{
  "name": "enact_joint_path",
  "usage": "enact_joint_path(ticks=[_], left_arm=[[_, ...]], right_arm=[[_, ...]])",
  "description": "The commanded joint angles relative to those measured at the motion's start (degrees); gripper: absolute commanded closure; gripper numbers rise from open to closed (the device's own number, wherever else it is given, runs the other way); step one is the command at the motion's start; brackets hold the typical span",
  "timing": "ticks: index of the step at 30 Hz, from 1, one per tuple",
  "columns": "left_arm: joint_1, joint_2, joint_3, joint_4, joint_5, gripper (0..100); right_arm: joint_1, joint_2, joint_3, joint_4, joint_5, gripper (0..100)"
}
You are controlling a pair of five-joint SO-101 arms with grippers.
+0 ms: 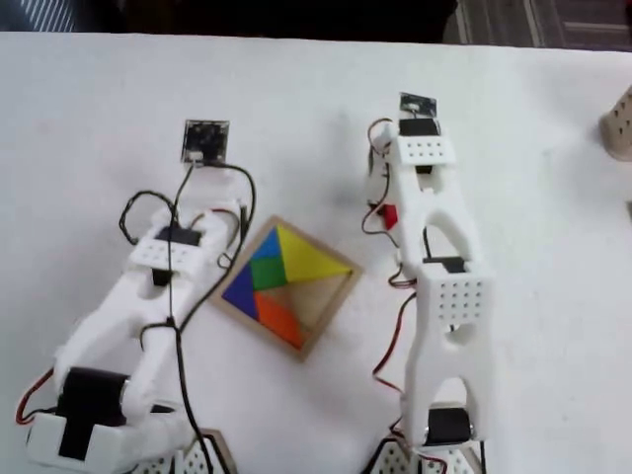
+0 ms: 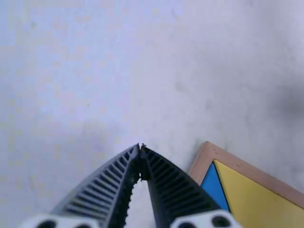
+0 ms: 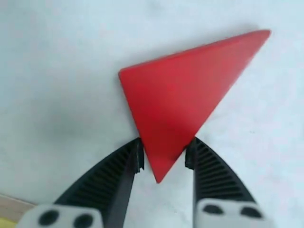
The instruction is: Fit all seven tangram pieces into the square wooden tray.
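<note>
The square wooden tray (image 1: 312, 338) lies turned like a diamond between the two arms. It holds a yellow piece (image 1: 301, 259), a green piece (image 1: 265, 271), a blue piece (image 1: 240, 287) and an orange piece (image 1: 277, 317); bare wood (image 1: 321, 299) shows on its right side. A red triangle (image 1: 389, 214) lies on the white table beside the right arm (image 1: 439, 247). My right gripper (image 3: 164, 152) is shut on one corner of the red triangle (image 3: 185, 90), a finger against each edge. My left gripper (image 2: 141, 147) is shut and empty above the table, just off the tray's corner (image 2: 204, 159).
A beige object (image 1: 617, 123) stands at the table's far right edge. Black and red cables (image 1: 178, 326) trail along both arms, one lying close to the tray's left side. Open white table stretches beyond both arms up to the dark far edge.
</note>
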Motion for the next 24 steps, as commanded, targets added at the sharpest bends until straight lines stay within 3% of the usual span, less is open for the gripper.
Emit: enact_joint_path(ticks=[1,15,24], left_arm=[[1.4,-0.1,-3.7,-1.5,-0.6,98],[1.5,-0.1,-3.8,-1.5,-0.6,98],[1.5,-0.1,-3.6,-1.5,-0.6,98]], right_arm=[[3.0,-4.2,-1.0,0.9,1.1,86.3],[5.2,-12.0,-1.0,5.8,5.4,88.6],[3.6,-3.3,-1.5,-13.8,5.7,89.9]])
